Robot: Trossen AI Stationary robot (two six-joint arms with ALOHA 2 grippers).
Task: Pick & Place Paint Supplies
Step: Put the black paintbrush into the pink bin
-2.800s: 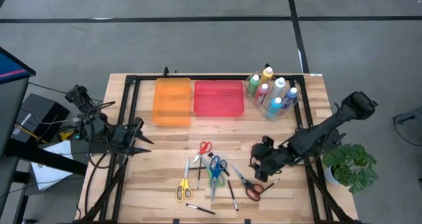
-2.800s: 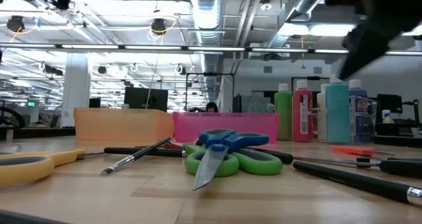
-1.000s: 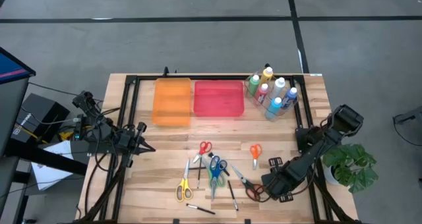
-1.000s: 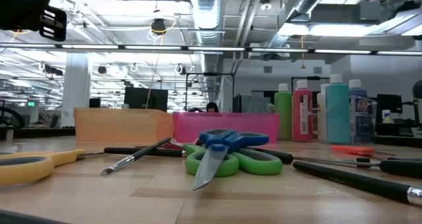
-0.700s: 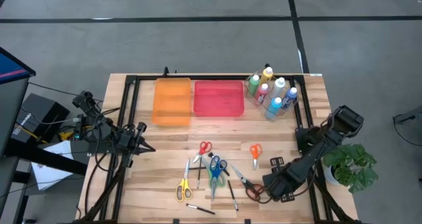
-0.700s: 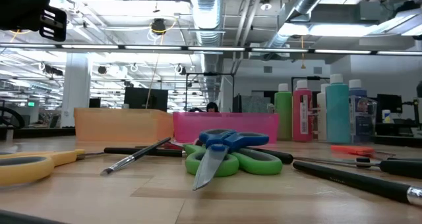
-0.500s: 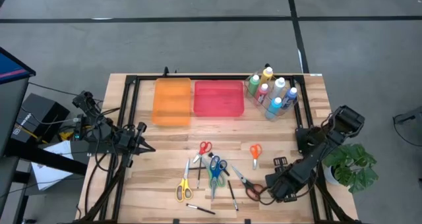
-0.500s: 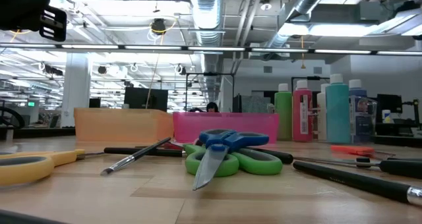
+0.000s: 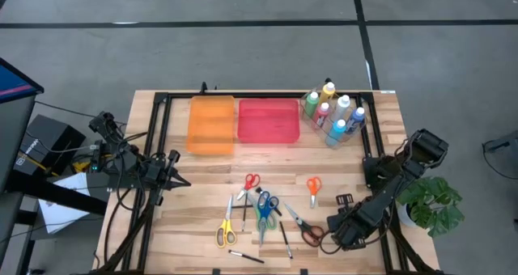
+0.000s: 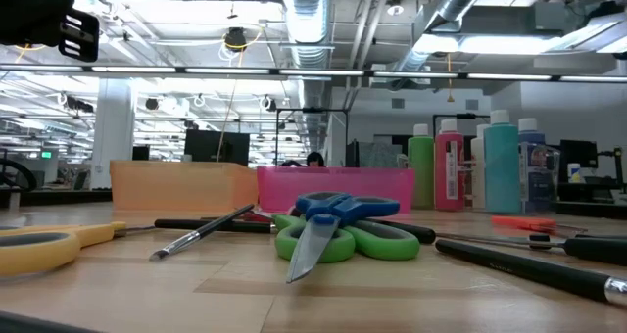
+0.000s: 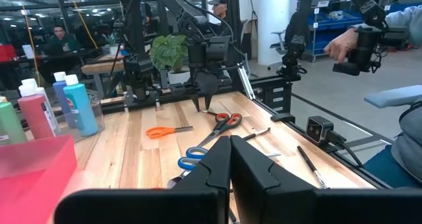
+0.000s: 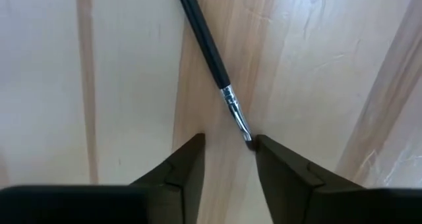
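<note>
Right gripper (image 12: 227, 155) is down at the tabletop, just on the right-arm side of the red-handled scissors with long steel blades (image 9: 305, 229), which I'll use as landmark. Its two dark fingers (image 12: 184, 165) stand partly apart, straddling the bristle tip of a thin black-handled paintbrush with a silver ferrule (image 12: 214, 59). One finger touches the tip or very nearly; nothing is gripped yet.

Left gripper (image 11: 229, 159) is fully closed, holding nothing, parked well away from the landmark scissors at the left-arm edge of the wooden slat table (image 9: 202, 166).

Other supplies, relative to the landmark scissors:
- orange-handled small scissors (image 9: 312, 186) near, toward the far side
- blue-and-green scissors pile (image 9: 264, 209) beside them, toward the left arm
- yellow-handled scissors (image 9: 224, 229) further that way
- cluster of squeeze paint bottles in a clear holder (image 9: 333, 113) well apart, far right corner
- shallow red plastic tray (image 9: 269, 121) and orange plastic tray (image 9: 211, 125) well apart, at the far side; both look unfilled.

Risks, my guess: the fingers are at the very end of the brush, not the handle. Closing here may pinch only bristles, so the brush could swing, slip out on lift, or bend its tip. The thin round handle could roll aside. Fingers this low may scrape the wood.
</note>
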